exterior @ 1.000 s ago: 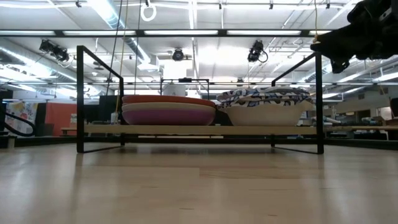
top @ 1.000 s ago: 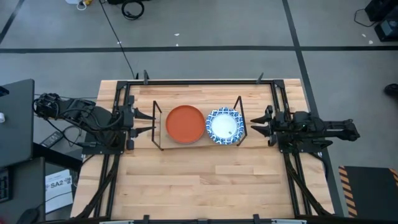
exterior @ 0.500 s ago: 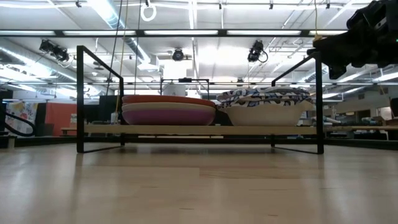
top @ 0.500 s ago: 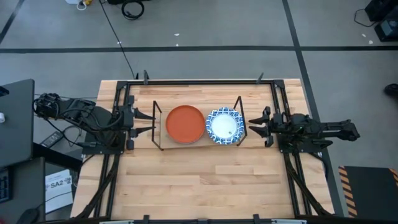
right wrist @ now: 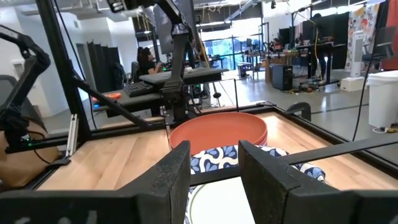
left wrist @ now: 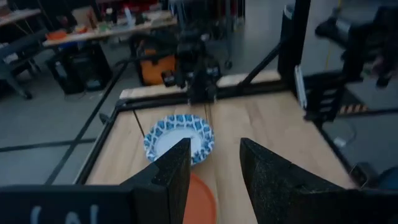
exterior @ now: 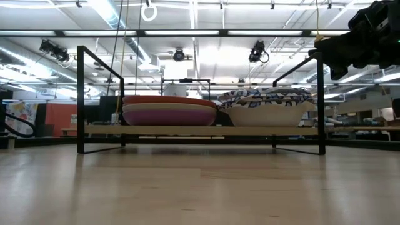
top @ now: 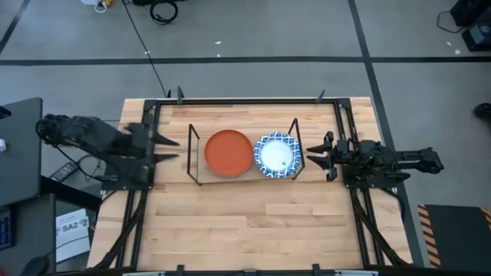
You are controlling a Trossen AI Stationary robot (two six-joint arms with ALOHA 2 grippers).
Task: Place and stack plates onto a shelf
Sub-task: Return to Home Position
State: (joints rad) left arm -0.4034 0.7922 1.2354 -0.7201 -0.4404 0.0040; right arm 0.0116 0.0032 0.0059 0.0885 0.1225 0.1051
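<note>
The shelf [top: 193, 157] is a low black rod rack with a wooden board, standing mid-table. An orange plate [top: 229, 152] tops the left stack, which rests on magenta and pale plates [exterior: 169, 114]. A blue-and-white plate [top: 277, 156] tops the right stack [exterior: 265, 103]. My left gripper [top: 170, 149] hovers open, raised, left of the shelf, and looks down on both stacks [left wrist: 179, 138]. My right gripper [top: 314, 156] is open, level, just right of the shelf, facing the blue-and-white plate [right wrist: 217, 180].
The black table frame [top: 245, 100] runs along the far edge and both sides, under the arm bases. Bare wooden tabletop [top: 245, 222] lies between the shelf and the near edge. Cables and a black box sit off the table's left side [top: 19, 146].
My left arm has lifted and pulled back a little toward the table's left edge, and its gripper now tips downward over the table. My right gripper has crept slightly toward the shelf and sunk a little. The plates have kept still.
</note>
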